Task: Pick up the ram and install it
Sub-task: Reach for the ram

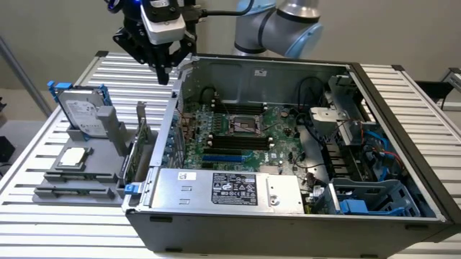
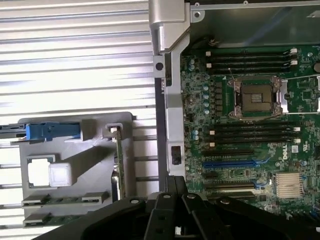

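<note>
Hovering above wall of open computer case [image 1: 288,226], my claw [image 1: 165,75] clenched, grasping nothing. Ram [image 2: 65,200] sits edge-on in gray holder [image 2: 95,160] on slatted desk [image 2: 75,60], well apart from claw; I see thin green strip only, chips indistinct.

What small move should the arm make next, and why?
Probably shift toward the gray holder and open: the gripper is shut, empty, over the case's wall, while the ram lies in that holder.
</note>
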`<act>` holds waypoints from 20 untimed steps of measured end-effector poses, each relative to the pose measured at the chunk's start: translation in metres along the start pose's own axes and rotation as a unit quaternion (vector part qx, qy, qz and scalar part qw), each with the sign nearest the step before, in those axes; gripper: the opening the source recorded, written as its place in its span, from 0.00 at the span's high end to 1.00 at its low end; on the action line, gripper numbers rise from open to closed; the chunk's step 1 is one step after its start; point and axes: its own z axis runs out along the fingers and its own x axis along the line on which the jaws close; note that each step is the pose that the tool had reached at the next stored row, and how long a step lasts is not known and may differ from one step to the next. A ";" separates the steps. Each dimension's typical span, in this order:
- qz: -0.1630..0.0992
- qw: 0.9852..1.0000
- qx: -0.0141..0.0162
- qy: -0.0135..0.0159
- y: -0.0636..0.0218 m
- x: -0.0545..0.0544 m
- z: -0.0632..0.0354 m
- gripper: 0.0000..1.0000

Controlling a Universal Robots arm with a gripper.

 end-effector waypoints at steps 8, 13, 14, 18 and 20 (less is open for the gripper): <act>0.000 1.000 0.004 0.000 -0.0057 0.036 0.0033 0.89; 0.000 1.000 0.008 0.000 -0.0094 0.058 0.0055 0.89; 0.000 1.000 0.009 0.000 -0.0102 0.062 0.0059 0.89; 0.000 1.000 0.013 0.000 -0.0131 0.077 0.0075 0.89; 0.000 1.000 0.015 0.000 -0.0147 0.085 0.0083 0.89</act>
